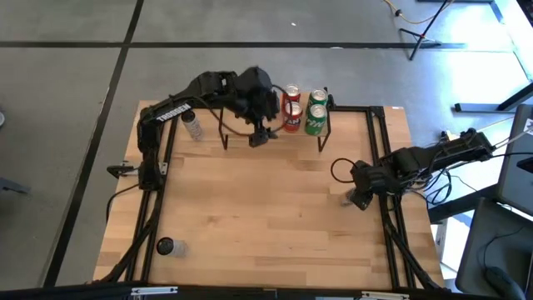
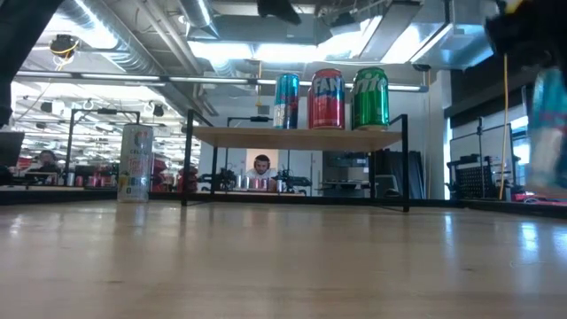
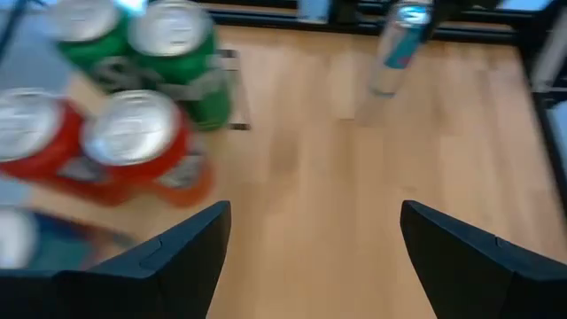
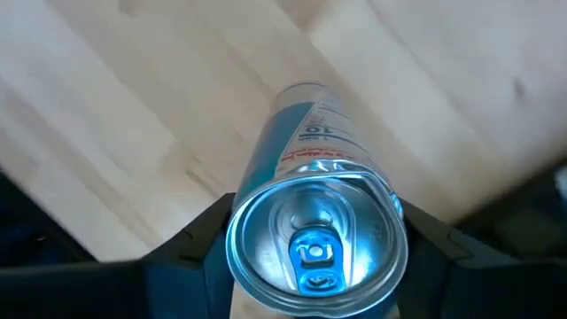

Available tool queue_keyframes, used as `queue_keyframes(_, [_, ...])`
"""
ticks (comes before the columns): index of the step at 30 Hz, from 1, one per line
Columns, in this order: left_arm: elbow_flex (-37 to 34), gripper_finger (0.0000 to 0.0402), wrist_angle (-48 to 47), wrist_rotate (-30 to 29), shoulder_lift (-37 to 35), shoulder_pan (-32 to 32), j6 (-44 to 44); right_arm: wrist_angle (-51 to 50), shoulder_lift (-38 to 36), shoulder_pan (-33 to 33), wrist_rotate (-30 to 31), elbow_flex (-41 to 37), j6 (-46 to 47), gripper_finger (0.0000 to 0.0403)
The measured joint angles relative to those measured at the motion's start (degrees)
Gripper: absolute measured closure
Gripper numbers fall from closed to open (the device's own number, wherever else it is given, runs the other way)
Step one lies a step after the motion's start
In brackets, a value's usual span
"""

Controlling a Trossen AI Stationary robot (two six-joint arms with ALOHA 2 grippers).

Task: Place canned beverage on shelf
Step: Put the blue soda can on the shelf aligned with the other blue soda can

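Right end effector [image 4: 310,244] fingers flanking upright blue can [image 4: 314,213], grip closed

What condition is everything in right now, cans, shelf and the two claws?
Shelf: upright, carrying upright cans.
Slim blue can: standing upright, inside right gripper.
White can: upright, beside shelf.
Dark can: apart from the rest, untouched.
Left gripper: open, empty, over shelf.

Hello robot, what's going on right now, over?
Right gripper closed around slim light-blue can at table's right edge. Left gripper open, empty, over small wooden shelf. Shelf carries red, green and blue cans; some room left.
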Motion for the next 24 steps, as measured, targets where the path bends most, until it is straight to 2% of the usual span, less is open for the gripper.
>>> queue_keyframes(3, [-0.01, 0.0085, 0.49, 0.06, 0.48, -3.86, -3.22, 2.12, 0.28, 0.0, 2.95, 2.02, -4.28, 0.0204])
queue_keyframes(6, [-2.55, 0.0085, 2.71, -2.91, 0.83, -8.18, -7.39, 4.66, 1.18, 0.0, 3.57, 2.56, -8.61, 0.0204])
queue_keyframes(11, [-9.59, 0.0086, 8.97, -7.75, 1.09, -16.47, -15.81, 8.78, 6.4, 0.04, 0.47, 2.58, -17.83, 0.0204])
queue_keyframes(16, [-16.49, 0.0086, 9.66, -13.06, 1.08, -25.43, -25.89, 8.97, 14.22, 0.0, -3.07, 2.58, -25.09, 0.0204])
queue_keyframes(20, [-21.66, 0.0086, 9.9, -17.74, 1.08, -31.18, -34.66, 9.07, 19.03, 0.0, -5.33, 3.28, -27.32, 0.0204])
queue_keyframes(24, [-24.99, 0.0086, 13.13, -21.43, 1.08, -35.2, -40.91, 8.36, 21.27, 0.0, -5.14, 5.18, -28.08, 0.0204])
